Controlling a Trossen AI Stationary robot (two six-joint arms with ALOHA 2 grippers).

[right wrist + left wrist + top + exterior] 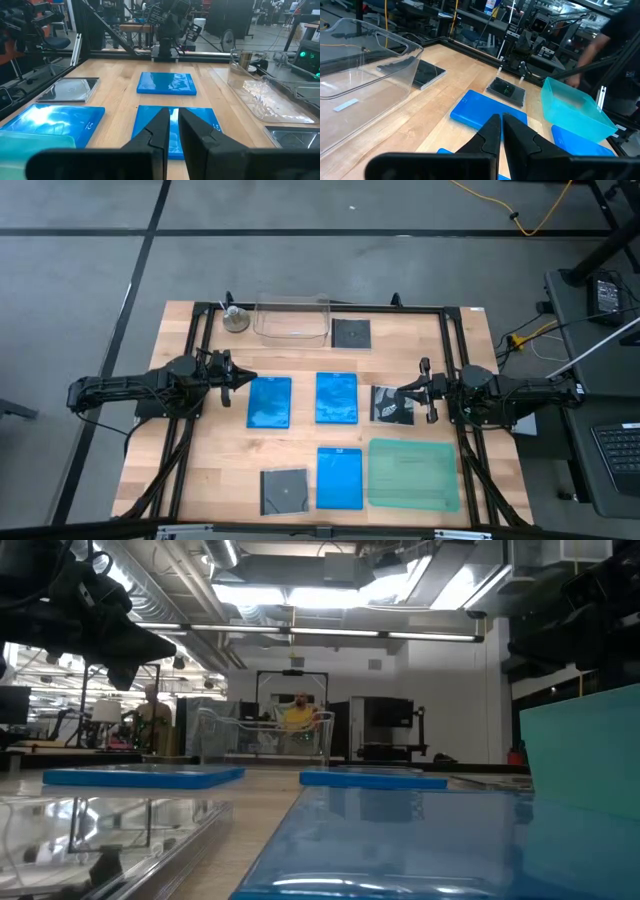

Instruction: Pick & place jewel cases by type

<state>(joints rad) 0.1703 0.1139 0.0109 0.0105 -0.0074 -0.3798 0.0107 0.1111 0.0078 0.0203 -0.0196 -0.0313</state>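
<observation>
No case is yet held: the left pincer (245,377), clenched and empty, is poised at nine o'clock of a blue jewel case (270,401) on the surface (200,470), so reopening will be called for, while the right pincer (403,394), nearly closed on nothing, is held beside the patterned case (390,404).

Glossy blue plastic cases (270,401) — pale wood table (200,470).
</observation>
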